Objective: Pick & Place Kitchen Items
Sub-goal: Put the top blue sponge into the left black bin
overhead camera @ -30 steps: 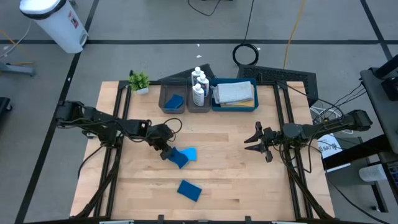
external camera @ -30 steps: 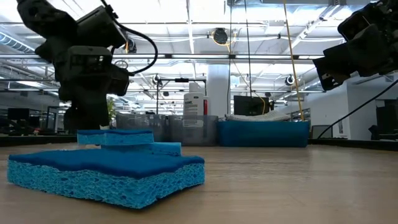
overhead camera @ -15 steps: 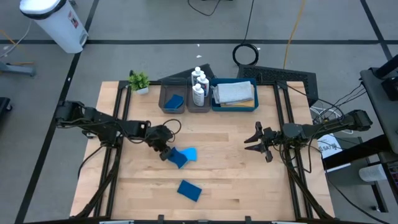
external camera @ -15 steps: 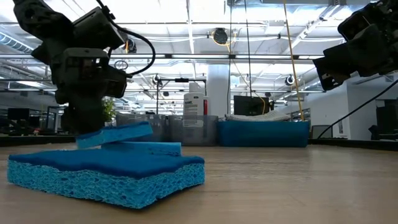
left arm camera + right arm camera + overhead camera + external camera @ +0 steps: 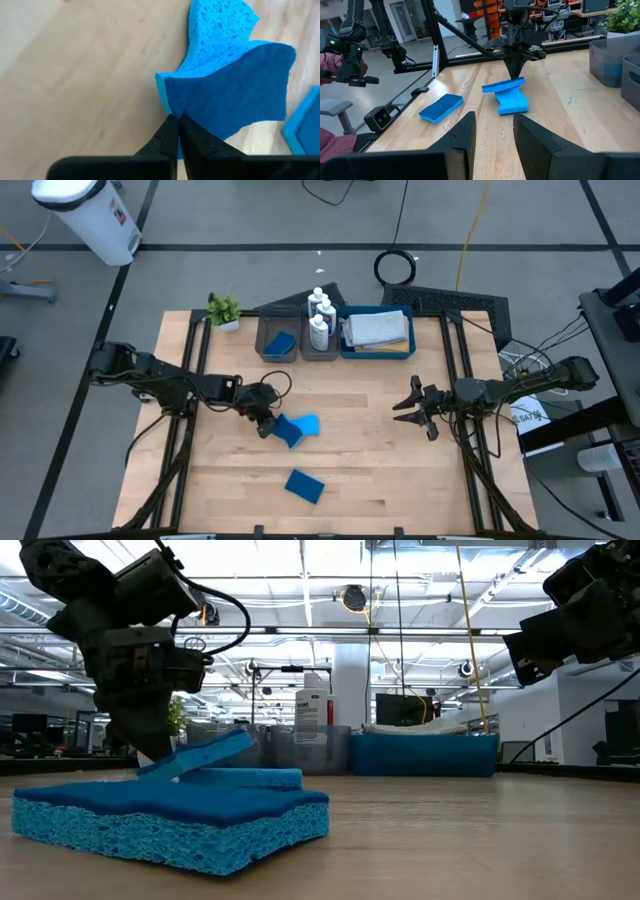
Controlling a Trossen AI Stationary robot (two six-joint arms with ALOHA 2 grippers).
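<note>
A dark-blue sponge (image 5: 289,433) lies slanted on a light-blue sponge (image 5: 308,424) at the table's middle left. My left gripper (image 5: 267,423) is shut on the dark one's left end. A second dark-blue sponge (image 5: 304,485) lies flat nearer the front edge. My right gripper (image 5: 402,406) hangs open over the table's right half, holding nothing. Its own view shows both sponges (image 5: 502,85) beyond its fingers. My left gripper pinches the dark-blue sponge's edge (image 5: 186,111) at its left end between the two fingertips. The fingers slant down from the table's left. The sponge is tilted: the held end (image 5: 158,766) is low, the free end (image 5: 240,738) is raised, and it leans on the light-blue sponge (image 5: 255,778).
At the far edge stand a grey tray (image 5: 262,352) with a blue sponge, a grey tray (image 5: 321,354) with white bottles (image 5: 319,318), and a blue tray (image 5: 375,352) with a folded cloth. A small potted plant (image 5: 223,310) stands at the far left corner.
My left gripper has shut on the dark-blue sponge's left end. The sponge, which lay level on the light-blue one, has tipped: its free right end has risen while the held end stayed low.
</note>
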